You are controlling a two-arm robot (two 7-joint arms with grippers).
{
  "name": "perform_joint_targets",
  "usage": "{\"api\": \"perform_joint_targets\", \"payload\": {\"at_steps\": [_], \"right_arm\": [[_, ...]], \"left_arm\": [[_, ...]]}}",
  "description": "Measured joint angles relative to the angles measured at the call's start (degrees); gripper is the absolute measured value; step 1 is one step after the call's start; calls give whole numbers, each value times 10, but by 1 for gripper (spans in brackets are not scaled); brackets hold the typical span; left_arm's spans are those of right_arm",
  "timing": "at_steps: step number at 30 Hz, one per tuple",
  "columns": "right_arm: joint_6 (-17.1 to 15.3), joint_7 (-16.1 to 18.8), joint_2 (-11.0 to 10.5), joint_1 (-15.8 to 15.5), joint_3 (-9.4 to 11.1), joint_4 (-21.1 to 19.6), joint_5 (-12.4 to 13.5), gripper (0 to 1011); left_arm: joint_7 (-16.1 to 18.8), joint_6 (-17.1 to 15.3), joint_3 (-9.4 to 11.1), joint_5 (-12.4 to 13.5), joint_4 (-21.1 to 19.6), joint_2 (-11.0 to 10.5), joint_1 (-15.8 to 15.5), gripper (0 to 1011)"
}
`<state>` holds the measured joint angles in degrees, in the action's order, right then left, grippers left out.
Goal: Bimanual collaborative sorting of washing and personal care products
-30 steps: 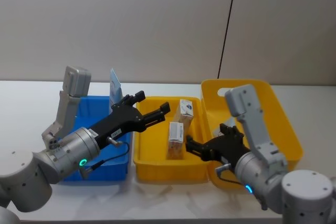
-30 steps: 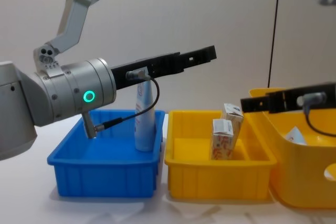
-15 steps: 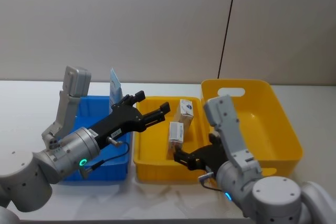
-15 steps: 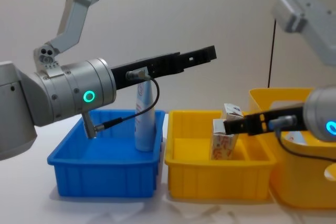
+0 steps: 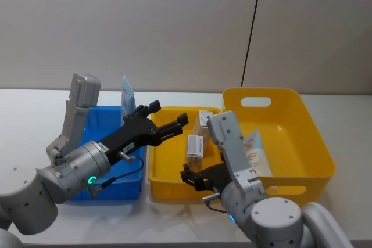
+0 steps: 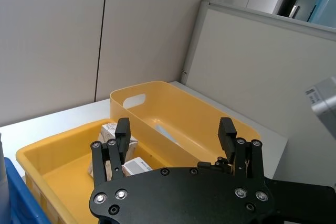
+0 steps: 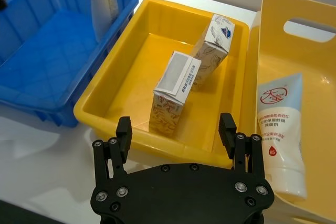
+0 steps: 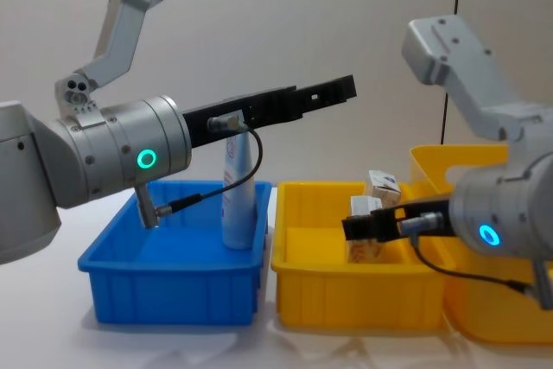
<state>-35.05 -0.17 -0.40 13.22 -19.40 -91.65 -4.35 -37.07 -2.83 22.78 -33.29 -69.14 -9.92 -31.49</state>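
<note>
A pale blue tube (image 5: 127,93) stands upright against the right wall of the blue bin (image 5: 110,193). Two whitish cartons with orange print, one near (image 5: 195,146) and one far (image 5: 204,121), stand in the small yellow bin (image 5: 174,193). A white tube with a red round logo (image 5: 254,152) lies flat in the large yellow bin (image 5: 314,126). My left gripper (image 5: 168,113) hangs open and empty above the edge between the blue and small yellow bins. My right gripper (image 5: 195,178) is open and empty at the small yellow bin's front edge, pointing at the near carton (image 7: 176,95).
The three bins sit side by side on a white table (image 5: 29,120) with a plain wall behind. The left forearm (image 8: 112,162) spans the blue bin. The right arm's elbow (image 5: 224,129) rises over the seam between the two yellow bins.
My right arm has swung left, from over the large yellow bin to the front of the small yellow bin, uncovering the logo tube. The left arm has stayed still.
</note>
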Motion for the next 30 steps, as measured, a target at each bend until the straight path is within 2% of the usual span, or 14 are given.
{"api": "perform_joint_targets", "payload": {"at_steps": [11,19,30], "right_arm": [[17,-30,29,17,-1,45,-15,1002],[26,-54,52,31,5,80,-23,1002],[37,-76,71,52,14,127,-31,1002]], "left_arm": [[0,0,0,0,0,0,0,1001],[0,0,0,0,0,0,0,1001],[0,0,0,0,0,0,0,1001]]}}
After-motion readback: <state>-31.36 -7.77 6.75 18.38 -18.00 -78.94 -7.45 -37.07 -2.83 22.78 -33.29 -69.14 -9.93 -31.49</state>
